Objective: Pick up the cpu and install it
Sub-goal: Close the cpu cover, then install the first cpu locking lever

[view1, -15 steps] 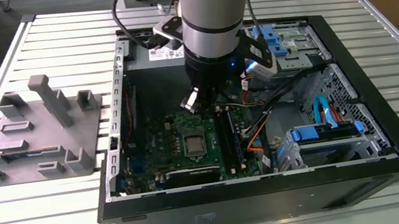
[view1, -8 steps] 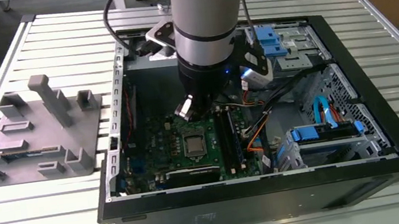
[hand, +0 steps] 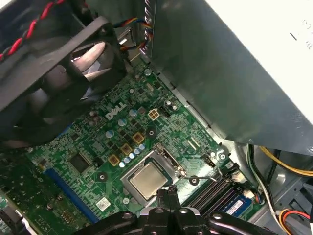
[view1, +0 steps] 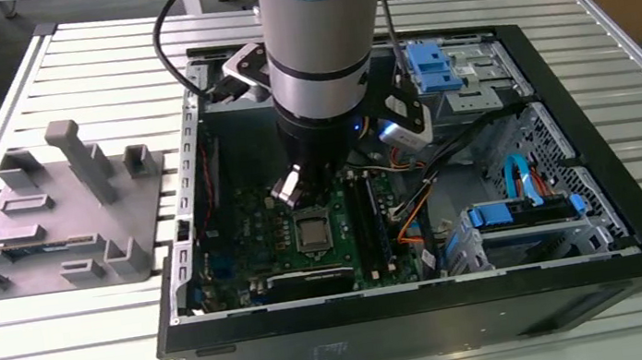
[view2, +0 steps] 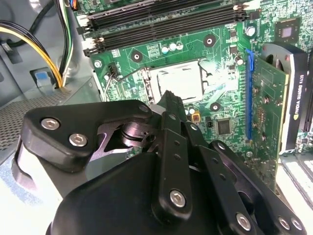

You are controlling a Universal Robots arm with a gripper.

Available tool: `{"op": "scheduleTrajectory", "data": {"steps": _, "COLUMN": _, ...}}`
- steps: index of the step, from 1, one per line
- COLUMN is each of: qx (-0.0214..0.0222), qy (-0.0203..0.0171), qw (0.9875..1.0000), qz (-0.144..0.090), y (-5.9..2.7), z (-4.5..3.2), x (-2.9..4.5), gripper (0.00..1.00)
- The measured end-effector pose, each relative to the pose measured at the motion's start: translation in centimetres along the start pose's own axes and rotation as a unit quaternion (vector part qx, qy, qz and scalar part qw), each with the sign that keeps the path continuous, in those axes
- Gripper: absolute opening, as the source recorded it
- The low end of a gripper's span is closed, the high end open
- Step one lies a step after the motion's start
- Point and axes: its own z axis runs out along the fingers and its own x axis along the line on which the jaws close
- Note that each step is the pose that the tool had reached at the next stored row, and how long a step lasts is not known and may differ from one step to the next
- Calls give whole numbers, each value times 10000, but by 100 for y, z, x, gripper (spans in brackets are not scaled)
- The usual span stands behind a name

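Silver-grey cpu (hand: 148, 179) sits flat in motherboard socket (hand: 172, 164), lower centre of first wrist view, apparently already seated. Gripper (hand: 166, 196) hangs just above it, fingers drawn together, holding nothing; likely release position.

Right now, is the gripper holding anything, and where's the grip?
Nothing held. The cpu sits in the motherboard socket, and the gripper hangs just above it with nothing between its fingertips.

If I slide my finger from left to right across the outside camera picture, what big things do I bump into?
Grey tray with upright blocks → green motherboard with the cpu in its socket → orange cables → blue drive bracket → black case wall.
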Motion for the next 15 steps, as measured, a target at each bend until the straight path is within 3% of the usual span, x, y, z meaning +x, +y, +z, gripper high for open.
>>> {"op": "scheduleTrajectory", "data": {"steps": 15, "qx": 0, "qy": 0, "qw": 10000, "qz": 1, "y": 8, "z": -17, "x": 6, "gripper": 13}}
